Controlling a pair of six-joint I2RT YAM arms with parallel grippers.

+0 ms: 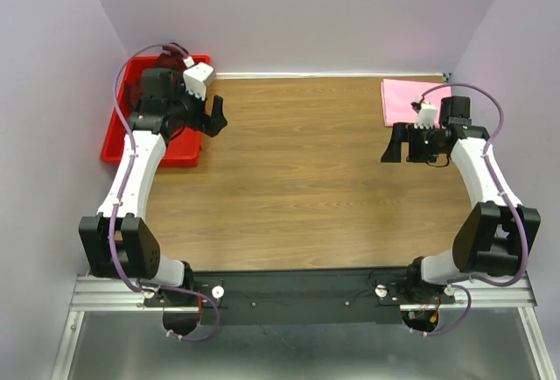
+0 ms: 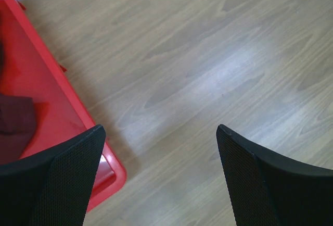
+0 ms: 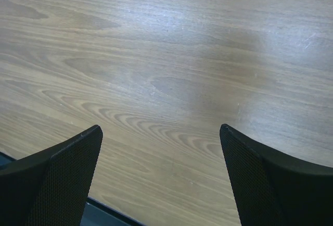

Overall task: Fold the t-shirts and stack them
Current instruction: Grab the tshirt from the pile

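I see left gripper (image 1: pixel 214 116) wide open, empty, over bin (image 1: pixel 179 158) edge at 10 o'clock, maroon shirt (image 2: pixel 15 122) inside. Right gripper (image 1: pixel 394 146) likewise, near pink shirt (image 1: pixel 404 102), 2 o'clock. Bare table (image 1: pixel 297 170) between.

Tally by kind

Two t-shirts: one pink t-shirt (image 1: pixel 407 100) and one maroon t-shirt (image 2: pixel 14 122). One red bin (image 1: pixel 175 154). One wooden tabletop (image 1: pixel 297 170). Two arms, one tool each: left tool (image 2: pixel 160 128), right tool (image 3: pixel 160 127).

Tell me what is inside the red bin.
A dark maroon shirt lies bunched in the red bin. The left arm covers much of it, so whether anything else is inside cannot be seen.
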